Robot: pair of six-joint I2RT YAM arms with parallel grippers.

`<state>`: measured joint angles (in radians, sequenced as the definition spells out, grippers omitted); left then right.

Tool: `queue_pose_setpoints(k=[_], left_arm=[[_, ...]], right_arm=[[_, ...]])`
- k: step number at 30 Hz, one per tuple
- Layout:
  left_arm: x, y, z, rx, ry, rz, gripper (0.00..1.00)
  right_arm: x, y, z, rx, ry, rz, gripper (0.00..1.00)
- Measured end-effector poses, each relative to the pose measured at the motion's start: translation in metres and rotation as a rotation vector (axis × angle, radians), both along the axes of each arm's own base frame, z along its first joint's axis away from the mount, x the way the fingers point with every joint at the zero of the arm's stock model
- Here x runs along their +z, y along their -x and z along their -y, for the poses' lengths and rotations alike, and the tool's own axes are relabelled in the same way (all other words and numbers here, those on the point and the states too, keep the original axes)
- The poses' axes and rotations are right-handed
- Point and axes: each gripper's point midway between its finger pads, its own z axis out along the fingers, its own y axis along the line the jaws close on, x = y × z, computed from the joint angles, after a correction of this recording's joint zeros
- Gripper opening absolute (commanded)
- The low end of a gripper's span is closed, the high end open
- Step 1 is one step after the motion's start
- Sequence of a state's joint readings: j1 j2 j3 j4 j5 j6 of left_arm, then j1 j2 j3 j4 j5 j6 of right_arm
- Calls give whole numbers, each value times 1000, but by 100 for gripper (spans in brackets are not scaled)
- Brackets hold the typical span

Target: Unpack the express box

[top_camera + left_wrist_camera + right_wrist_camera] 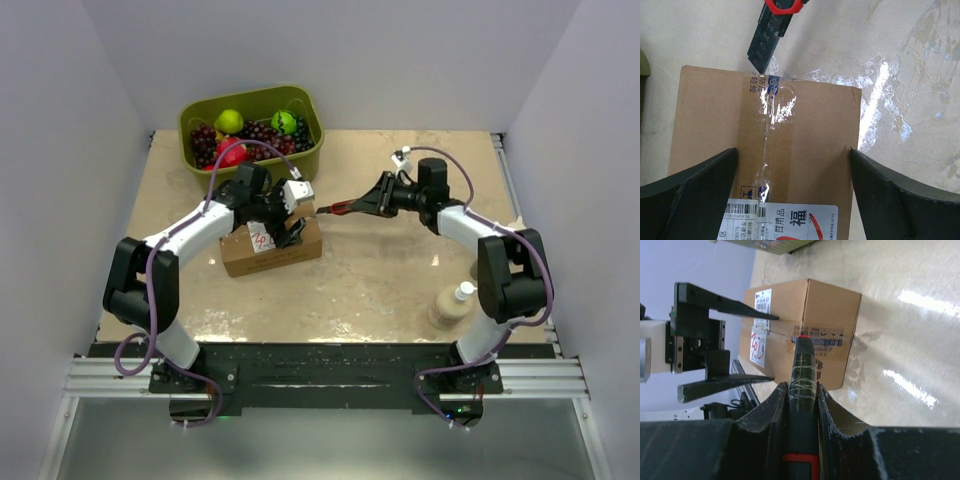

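The express box [270, 248] is a brown carton with a white label with red marks, left of centre on the table. My left gripper [291, 214] is open above it, its fingers spread over the taped top [805, 120]; I cannot tell if they touch. My right gripper [377, 197] is shut on a black cutter with a red band [336, 208]. The cutter's tip [760, 62] meets the box's end edge at the clear tape seam. The right wrist view shows the cutter [803, 360] between my fingers, pointing at the box's end [832, 305], with the left gripper [770, 348] beyond.
An olive-green bin [303, 157] of grapes, limes and red fruit stands just behind the box. A small beige bottle with a white cap [452, 305] stands near the right arm's base. White walls enclose the table on three sides.
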<state>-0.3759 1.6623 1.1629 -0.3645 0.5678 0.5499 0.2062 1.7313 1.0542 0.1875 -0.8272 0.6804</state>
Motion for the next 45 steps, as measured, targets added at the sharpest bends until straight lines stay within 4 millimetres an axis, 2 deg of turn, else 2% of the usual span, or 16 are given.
queue_pose_setpoints(k=[10,20,24,27,29,31,33,36,39,42,43,45], left_arm=[[0,-3,0,10,0,5,97],[-1,-5,0,21,0,7,97],[0,-6,1,19,7,15,98],[5,-6,2,16,12,17,98],[13,-11,0,26,3,29,99],[33,-19,-1,39,6,71,99],[64,-25,-6,57,22,150,99],[108,-26,-32,132,34,263,97],[140,-29,-93,323,8,361,93],[142,-28,-168,557,-53,383,85],[137,-26,-199,648,-77,372,79],[120,-20,-244,791,-126,326,71]], right_arm=[[1,19,5,10,14,11,0],[0,47,10,62,39,-1,0],[4,49,14,81,68,13,0],[16,47,21,89,95,26,0],[33,35,26,81,120,75,0],[56,20,30,72,144,156,0],[75,5,34,66,189,240,0],[84,-17,41,49,280,314,0],[68,-29,54,-4,393,324,0],[46,-33,66,-52,505,308,0],[41,-33,68,-60,533,305,0],[35,-33,69,-66,576,313,0]])
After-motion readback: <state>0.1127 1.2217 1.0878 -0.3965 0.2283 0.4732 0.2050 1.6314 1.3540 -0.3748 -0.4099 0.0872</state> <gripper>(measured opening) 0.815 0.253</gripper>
